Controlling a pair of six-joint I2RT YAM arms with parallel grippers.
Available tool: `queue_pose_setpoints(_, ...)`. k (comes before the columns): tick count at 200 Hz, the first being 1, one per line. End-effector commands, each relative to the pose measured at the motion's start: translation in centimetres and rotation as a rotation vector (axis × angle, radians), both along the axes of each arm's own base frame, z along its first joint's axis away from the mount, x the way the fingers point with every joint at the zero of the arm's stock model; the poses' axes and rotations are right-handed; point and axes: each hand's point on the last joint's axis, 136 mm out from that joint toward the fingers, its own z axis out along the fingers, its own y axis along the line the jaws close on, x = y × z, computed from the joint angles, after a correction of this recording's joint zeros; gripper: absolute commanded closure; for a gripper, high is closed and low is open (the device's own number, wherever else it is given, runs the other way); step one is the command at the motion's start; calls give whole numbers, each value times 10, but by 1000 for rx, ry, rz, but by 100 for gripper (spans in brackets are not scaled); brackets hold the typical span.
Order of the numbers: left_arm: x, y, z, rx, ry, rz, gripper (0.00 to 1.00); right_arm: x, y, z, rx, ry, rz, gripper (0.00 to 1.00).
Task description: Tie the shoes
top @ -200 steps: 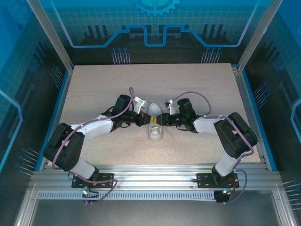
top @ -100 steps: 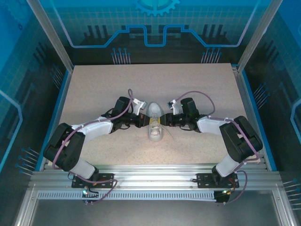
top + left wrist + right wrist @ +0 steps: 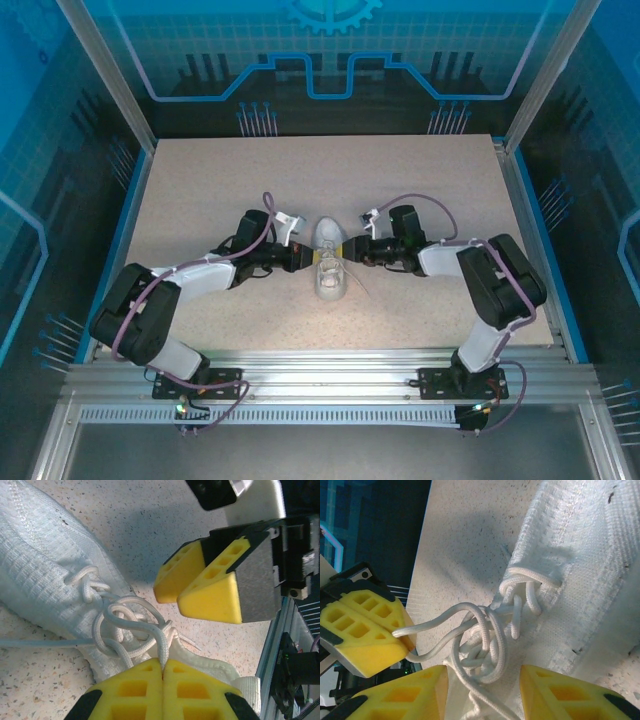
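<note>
Sneaker (image 3: 328,240), white and alone, lies near the middle of the tabletop (image 3: 330,170), a little toward the near edge, with its toe toward the far edge and a pincer at each flank.

At its left side the left pincer (image 3: 304,258) is pressed together on a strand of the laces (image 3: 125,625). In its own wrist view the cord vanishes into the seam between the yellow fingers (image 3: 125,695), and the right wrist view shows a loop drawn out sideways to it.

Over the tongue the laces are wound through one another in several slack loops. This looks like a knot begun but not pulled snug, and no finished bow can be made out. Tightening and shaping it seem to be what is left. A thin free end (image 3: 365,290) trails on the tabletop to the right of the heel.

At the right side the right pincer (image 3: 352,255) stands with its jaws apart, straddling the tangle; cords pass between them, but nothing is clamped.

The two pincers sit almost tip to tip, so room is tight and a slack loop could snag. A metal frame rail (image 3: 330,362) runs along the near edge, well apart from the sneaker.
</note>
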Motion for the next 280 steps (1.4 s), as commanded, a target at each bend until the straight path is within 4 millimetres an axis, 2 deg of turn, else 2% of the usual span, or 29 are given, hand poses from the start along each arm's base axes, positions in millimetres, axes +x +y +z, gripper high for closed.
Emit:
queue_pose_setpoints(1, -2, 0, 5, -31, -11, -17, 100, 8, 6, 10, 67, -20, 23, 57)
queue_pose_setpoints(54, -5, 2, 9, -16, -11, -20, 100, 8, 10, 4, 117, -28, 48, 53)
queue_pose_setpoints(134, -10, 13, 20, 31, -18, 14, 100, 3, 13, 0, 204, -50, 109, 54)
queue_pose_setpoints(205, -7, 6, 14, 31, 9, 10, 100, -8, 14, -4, 211, -72, 145, 56)
queue_pose_setpoints(280, -3, 3, 17, 24, 5, 2, 100, -11, 22, -8, 135, -99, 181, 65)
